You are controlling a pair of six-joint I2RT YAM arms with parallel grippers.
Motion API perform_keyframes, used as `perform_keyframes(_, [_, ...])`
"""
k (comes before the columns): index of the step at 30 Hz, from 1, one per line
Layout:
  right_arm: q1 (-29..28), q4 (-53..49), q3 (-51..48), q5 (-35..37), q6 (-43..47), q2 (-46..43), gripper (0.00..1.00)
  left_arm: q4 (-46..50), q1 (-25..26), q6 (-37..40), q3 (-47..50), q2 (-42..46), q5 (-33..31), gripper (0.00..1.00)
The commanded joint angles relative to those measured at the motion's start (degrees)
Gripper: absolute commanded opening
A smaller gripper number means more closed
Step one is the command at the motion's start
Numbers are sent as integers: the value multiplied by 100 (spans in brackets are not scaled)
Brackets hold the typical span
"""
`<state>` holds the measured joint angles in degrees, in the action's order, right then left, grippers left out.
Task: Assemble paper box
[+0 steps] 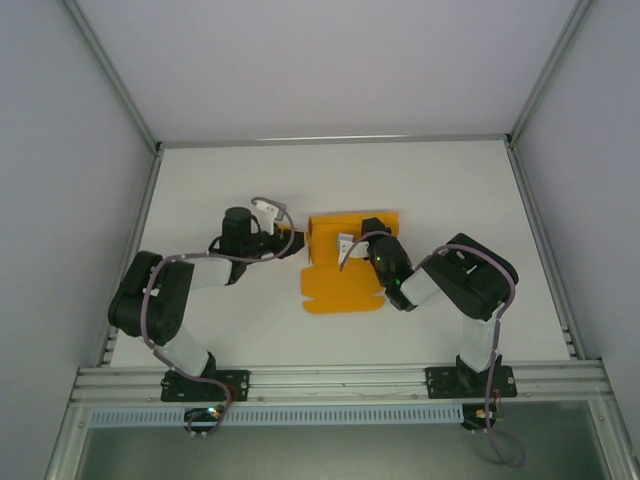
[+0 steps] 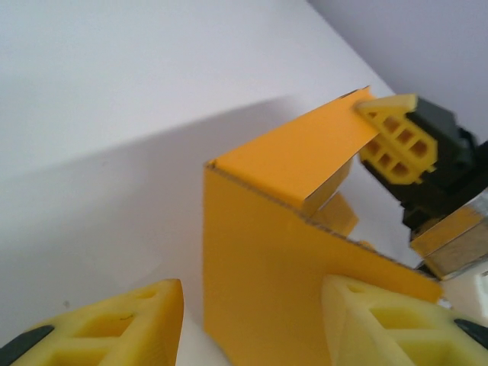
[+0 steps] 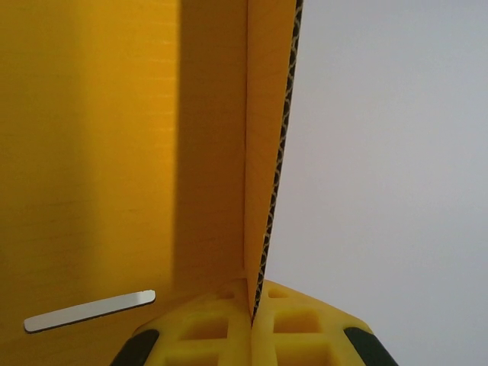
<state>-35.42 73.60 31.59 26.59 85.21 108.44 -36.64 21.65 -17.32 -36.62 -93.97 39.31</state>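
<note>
White table (image 1: 450, 200) runs between grey walls (image 1: 60, 150), and we see the box (image 1: 340, 285) near its middle, between the two arms. Its near part lies flat on the table as a sheet with rounded flaps, while its far part is folded up.

From above, the left gripper (image 1: 293, 242) is at the left edge of the folded part. In the left wrist view we see its jaws standing wide, with an upright orange wall of the box (image 2: 274, 252) between them. One finger (image 2: 114, 328) is clear of the card by a small gap. The other finger (image 2: 381, 320) is in front of the card, and we cannot tell whether it touches.

The right gripper (image 1: 368, 232) sits over the folded part from the right. Its own camera shows the jaws (image 3: 252, 332) closed tight on the edge of a raised flap (image 3: 267, 152), whose corrugated edge rises straight up from between the fingers. Left of that flap, a broad orange panel carries a thin silver strip (image 3: 90, 311). In the left wrist view, a yellow finger (image 2: 396, 141) of the right gripper meets the top corner of the tilted flap (image 2: 297, 156).
</note>
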Motion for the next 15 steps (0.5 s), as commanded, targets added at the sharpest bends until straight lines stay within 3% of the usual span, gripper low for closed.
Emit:
perform_keyframes(1, [-35, 132, 9, 12, 96, 24, 0, -230, 8, -104, -326, -210, 729, 50])
perform_keyframes(7, [-62, 125, 13, 13, 65, -46, 0, -36, 189, -133, -820, -909, 1212, 52])
perform_keyframes(15, [-62, 142, -44, 78, 84, -210, 0, 1088, 690, 611, -686, -561, 181, 54])
